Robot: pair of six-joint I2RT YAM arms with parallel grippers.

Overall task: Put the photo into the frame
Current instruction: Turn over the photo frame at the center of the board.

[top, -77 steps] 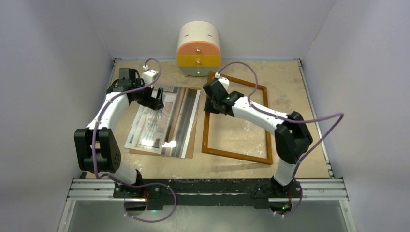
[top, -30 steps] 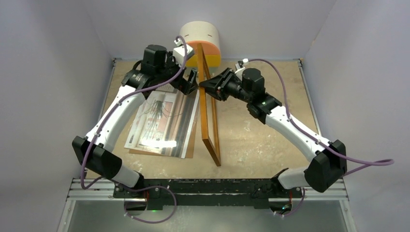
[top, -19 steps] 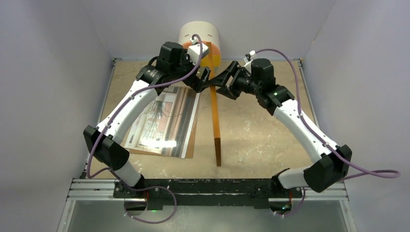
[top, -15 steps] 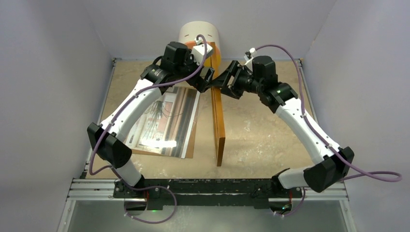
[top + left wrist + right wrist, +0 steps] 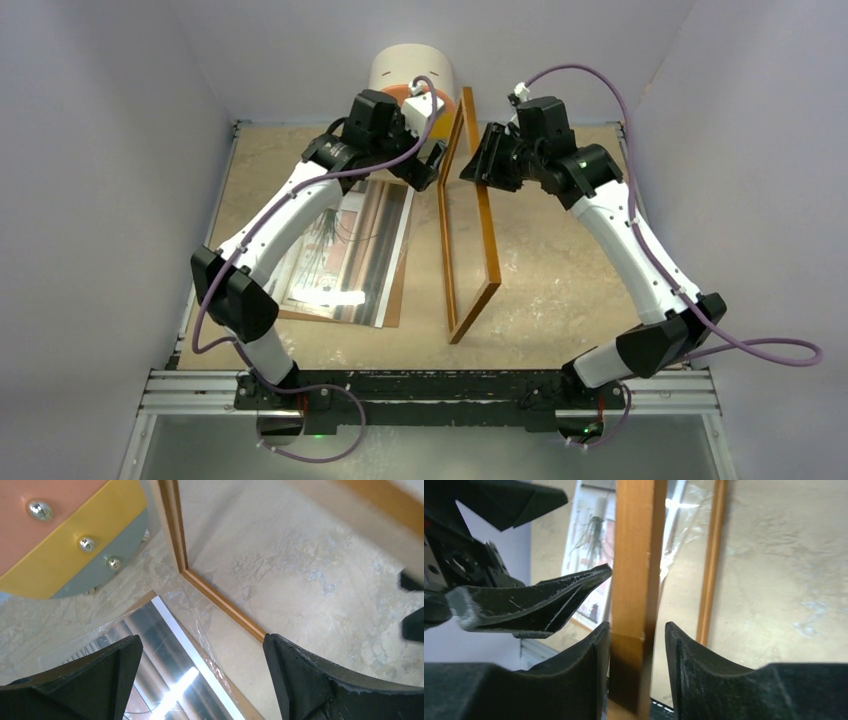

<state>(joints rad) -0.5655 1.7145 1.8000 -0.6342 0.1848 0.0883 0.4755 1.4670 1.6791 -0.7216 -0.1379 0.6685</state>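
The right gripper (image 5: 636, 640) straddles the raised long rail of the frame (image 5: 488, 240). One of its fingers (image 5: 589, 660) is against the wood and a gap shows at the other, so the jaws are not clamped, while the left gripper (image 5: 432, 168) hangs wide apart and empty just left of the frame's far end. The frame stands on its other long rail and leans right, its long axis running from just beside the round drawer cabinet (image 5: 400, 70) toward the arms' bases. The photo (image 5: 340, 250) lies flat, picture up, in front of the cabinet and left of the frame, its long axis running the same way.
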